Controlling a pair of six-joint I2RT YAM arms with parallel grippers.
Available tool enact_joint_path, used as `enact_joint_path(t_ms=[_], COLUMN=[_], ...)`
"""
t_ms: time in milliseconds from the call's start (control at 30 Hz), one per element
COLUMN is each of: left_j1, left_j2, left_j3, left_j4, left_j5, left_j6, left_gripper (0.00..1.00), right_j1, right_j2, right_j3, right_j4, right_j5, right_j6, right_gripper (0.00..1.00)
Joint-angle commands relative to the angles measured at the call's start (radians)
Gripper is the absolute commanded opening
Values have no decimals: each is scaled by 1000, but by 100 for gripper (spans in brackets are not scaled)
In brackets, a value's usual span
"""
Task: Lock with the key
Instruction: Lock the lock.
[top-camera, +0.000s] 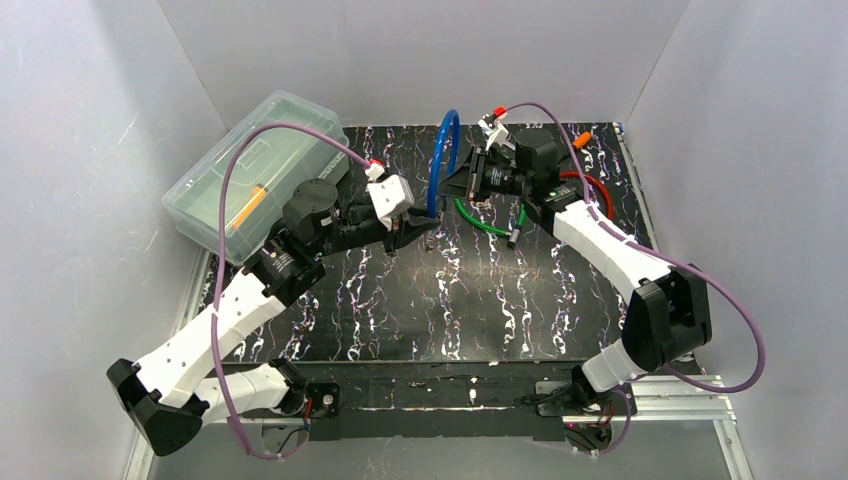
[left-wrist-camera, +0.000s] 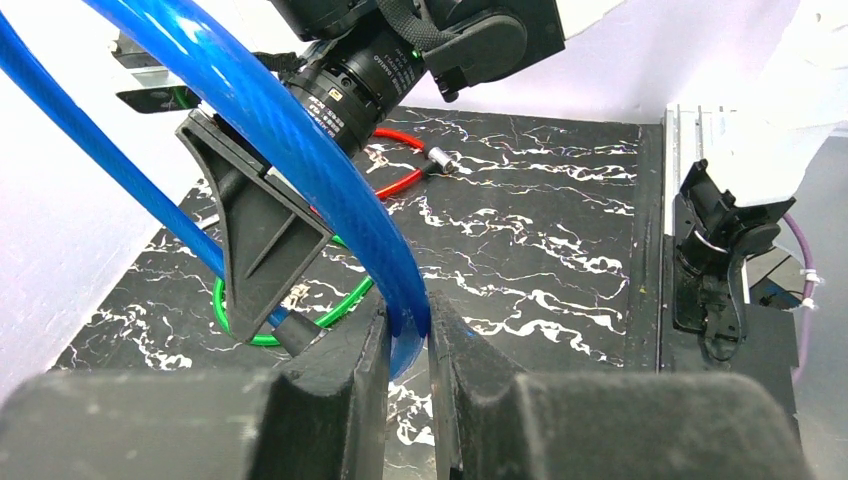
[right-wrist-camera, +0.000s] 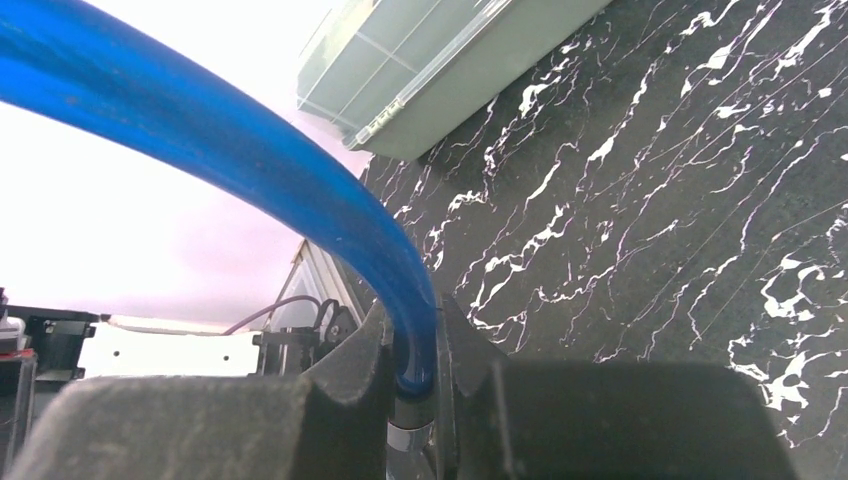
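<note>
While both arms meet mid-table, the blue plastic-sheathed cable lock (top-camera: 445, 160) arches upright between them, one end pinched in each. The left gripper (left-wrist-camera: 408, 345) is clamped on the cable's lower end, which runs up and away from its fingers; the right gripper (right-wrist-camera: 414, 360) is closed on the other end, where a metal fitting shows just below the sheath. No key is clearly visible. Joining the ends likely means bringing the grippers tip to tip.

- We see plain white walls (top-camera: 420, 50) enclosing three sides.
- We note a black, white-veined marbled worktop (top-camera: 450, 300).
- An aluminium rail (top-camera: 660, 405) edges its near side.
</note>
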Motion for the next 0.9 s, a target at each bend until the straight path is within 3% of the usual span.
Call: enact_joint_path(t_ms=[0, 867], left_j1=[5, 17], left_j2=[6, 35], left_j3=[43, 31], left_j4=[78, 124], left_j5=[-16, -7], left_j6=[37, 56], left_gripper=[0, 0], right_j1=[-6, 8], right_j2=[-46, -52], right_j3=[-8, -4], right_j4=[92, 100], right_j5=[-52, -75], right_j6=[35, 41], right_gripper=[1, 1])
